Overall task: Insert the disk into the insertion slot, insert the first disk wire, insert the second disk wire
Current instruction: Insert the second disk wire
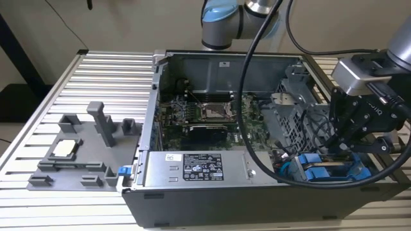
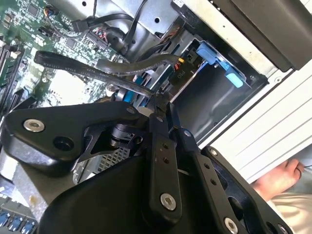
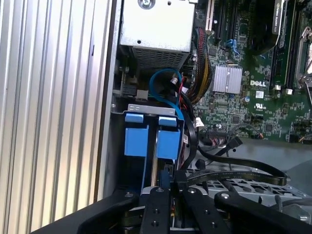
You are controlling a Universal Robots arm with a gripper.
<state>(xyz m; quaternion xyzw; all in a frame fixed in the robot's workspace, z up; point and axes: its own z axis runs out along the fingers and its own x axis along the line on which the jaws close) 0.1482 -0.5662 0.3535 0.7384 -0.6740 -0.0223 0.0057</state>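
The disk's bright blue carrier (image 3: 146, 136) sits down in the insertion slot (image 3: 146, 106), a grey metal bay in the open computer case's corner, at the exterior view's lower right (image 1: 319, 169). My gripper (image 1: 345, 153) hangs just above that bay. In both wrist views its black fingers meet at the tips (image 2: 157, 100) (image 3: 168, 178), shut on the end of a flat black disk wire (image 2: 92, 70). That wire (image 3: 243, 165) curves away over the drive cage. A blue cable (image 3: 163, 90) loops behind the carrier.
The grey power supply box (image 1: 196, 168) with a white sticker lies beside the bay. The motherboard (image 1: 205, 115) fills the case's middle. A grey fixture (image 1: 77, 149) stands on the slatted table at the exterior view's left. A person's hand (image 2: 282, 175) rests outside the case.
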